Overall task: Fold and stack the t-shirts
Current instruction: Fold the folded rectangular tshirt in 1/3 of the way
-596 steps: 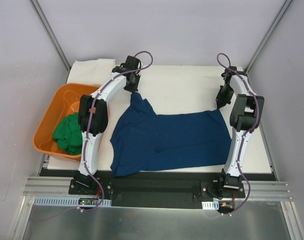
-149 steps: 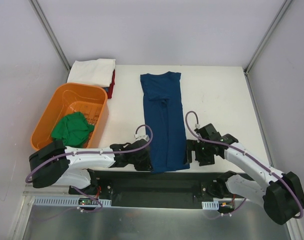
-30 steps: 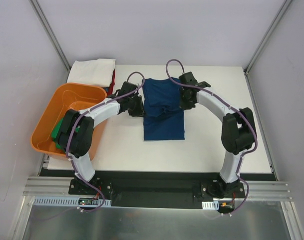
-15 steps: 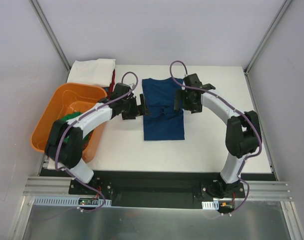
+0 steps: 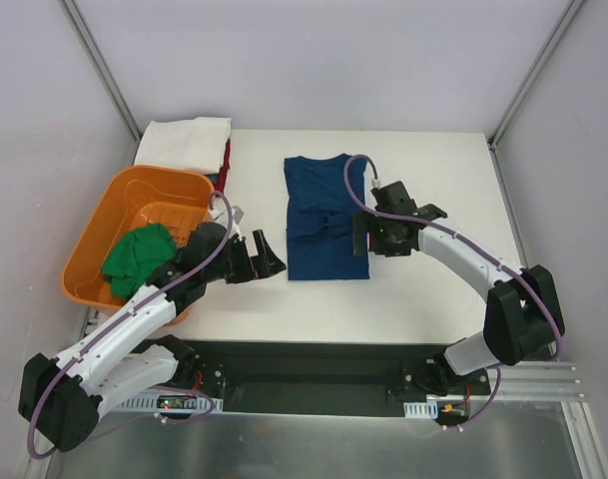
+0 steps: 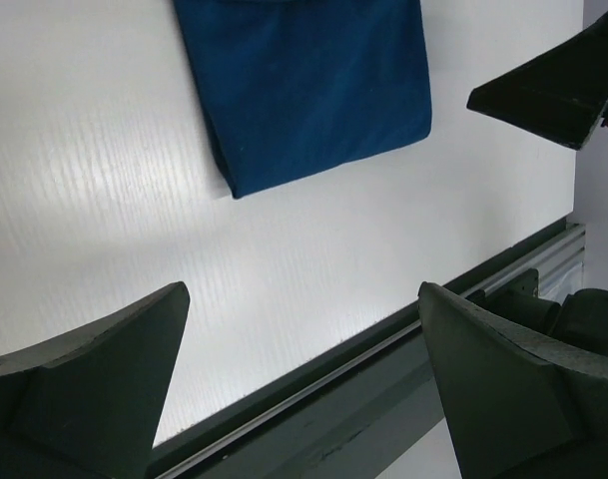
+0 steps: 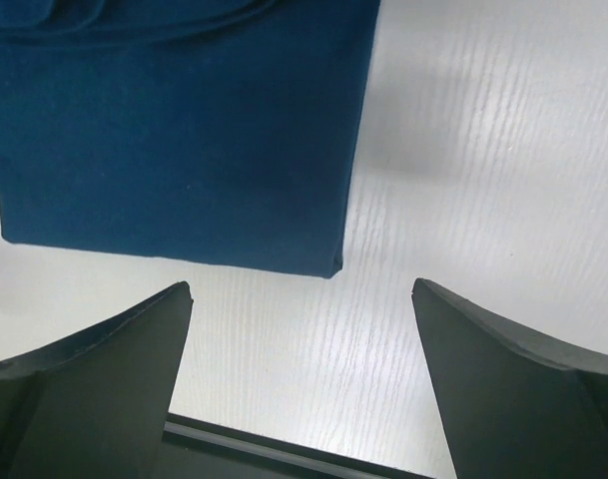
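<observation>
A navy blue t-shirt [image 5: 326, 215] lies folded into a short rectangle on the white table [image 5: 433, 289], near the middle. The left wrist view shows its near end [image 6: 304, 80]. In the right wrist view its near right corner [image 7: 184, 130] is in sight. My left gripper [image 5: 264, 254] [image 6: 304, 289] hovers open and empty just off the shirt's near left corner. My right gripper [image 5: 375, 239] [image 7: 302, 285] is open and empty beside the near right corner. A green t-shirt [image 5: 142, 257] lies crumpled in the tub. A folded white t-shirt [image 5: 184, 140] rests on a red one [image 5: 225, 160] at the back left.
The orange plastic tub [image 5: 104, 210] stands at the table's left edge, close behind my left arm. A black rail [image 5: 313, 354] runs along the near edge of the table. Grey walls and metal posts enclose the back and sides.
Both grippers went from shut to open, let go of the navy shirt and drew back toward the near edge. The shirt went from spread wide to folded into a short rectangle.
</observation>
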`<state>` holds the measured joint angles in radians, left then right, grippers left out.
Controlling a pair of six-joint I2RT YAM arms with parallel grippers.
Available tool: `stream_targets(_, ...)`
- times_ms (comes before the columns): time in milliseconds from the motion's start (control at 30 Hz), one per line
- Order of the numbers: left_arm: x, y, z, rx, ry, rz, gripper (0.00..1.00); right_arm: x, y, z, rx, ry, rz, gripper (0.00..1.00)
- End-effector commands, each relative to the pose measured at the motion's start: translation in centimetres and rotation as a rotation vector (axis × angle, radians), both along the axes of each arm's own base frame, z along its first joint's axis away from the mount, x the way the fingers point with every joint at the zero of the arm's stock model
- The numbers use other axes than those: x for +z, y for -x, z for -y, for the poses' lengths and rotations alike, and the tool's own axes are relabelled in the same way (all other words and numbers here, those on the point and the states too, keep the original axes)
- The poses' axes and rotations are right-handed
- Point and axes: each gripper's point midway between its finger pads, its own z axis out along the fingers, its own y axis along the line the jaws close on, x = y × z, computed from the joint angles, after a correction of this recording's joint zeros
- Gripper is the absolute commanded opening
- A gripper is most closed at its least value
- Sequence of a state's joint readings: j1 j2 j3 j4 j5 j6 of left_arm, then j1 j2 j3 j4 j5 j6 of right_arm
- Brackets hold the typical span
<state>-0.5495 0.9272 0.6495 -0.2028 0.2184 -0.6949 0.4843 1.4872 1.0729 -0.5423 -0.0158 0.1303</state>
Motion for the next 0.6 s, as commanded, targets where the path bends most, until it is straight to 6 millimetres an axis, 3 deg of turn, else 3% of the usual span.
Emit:
stream_targets(0,-1.3,1.1,-0.7,0.046,0.017,-0.033,0.99,1.7,0.1,-1.7,0.037,-0.044,0.070,0.97)
stream_targets(167,-2.2,1.3,-0.8,0.061,0.012,-0.064,0.99,1.1,-0.7,-3.4,0.060,-0.031,0.056,0.97)
stream_targets(333,-2.1,1.2,-0.8,0.047,-0.002,-0.044,0.99,1.0,-2.4,-7.1,0.116,-0.034,0.056,0.97)
stream_targets(367,-2.2,1.3,-0.9,0.046,-0.002,-0.043,0.99,-0.2,-2.6,-7.6,0.125,-0.018,0.031,0.97)
stream_targets(567,-3.0,1.9,-1.1,0.047,0.001,-0.067,0.99,-1.1,-4.6,-11.9,0.149,-0.056,0.020,0.97)
